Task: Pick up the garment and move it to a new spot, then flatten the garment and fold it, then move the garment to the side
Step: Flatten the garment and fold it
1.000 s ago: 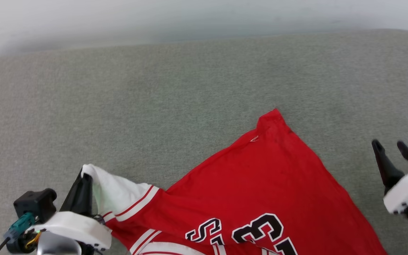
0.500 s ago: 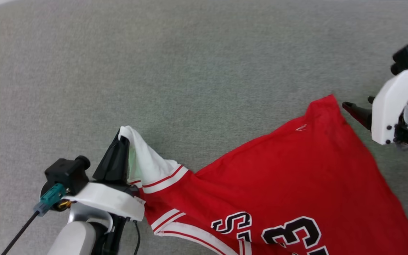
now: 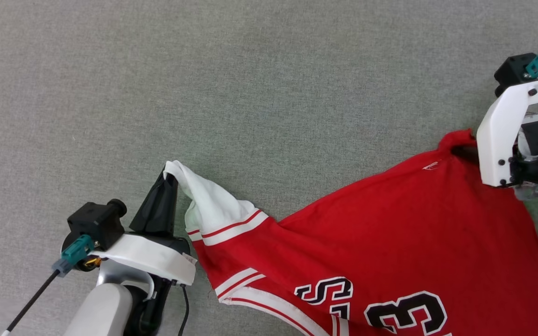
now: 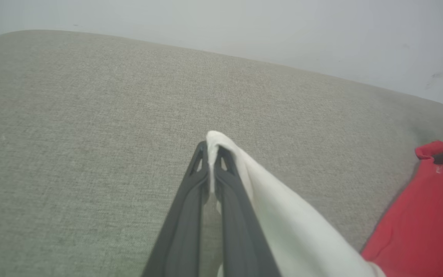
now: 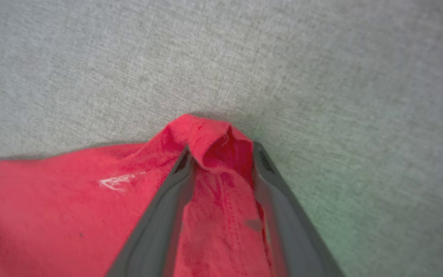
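Note:
The garment point(image 3: 390, 233), a red jersey with white sleeves and black numerals, lies spread over the lower right of the grey surface. My left gripper point(image 3: 170, 173) is shut on the tip of its white sleeve point(image 4: 283, 215), lifting it into a peak; the left wrist view shows the cloth pinched at the fingertips point(image 4: 210, 148). My right gripper point(image 3: 458, 144) reaches in from the right at the garment's far red corner. In the right wrist view its jaws point(image 5: 221, 148) stand apart on either side of that corner point(image 5: 210, 134), which bunches up between them.
The garment rests on a broad grey fabric cushion point(image 3: 250, 93) with much bare cloth to the left and beyond. A pale wall point(image 4: 244, 23) rises behind its far edge. A thin cable point(image 3: 31, 298) trails from my left wrist.
The head camera has tilted down. My right gripper swung over to the garment's far red corner and its jaws have narrowed around it. The left gripper kept its hold on the sleeve.

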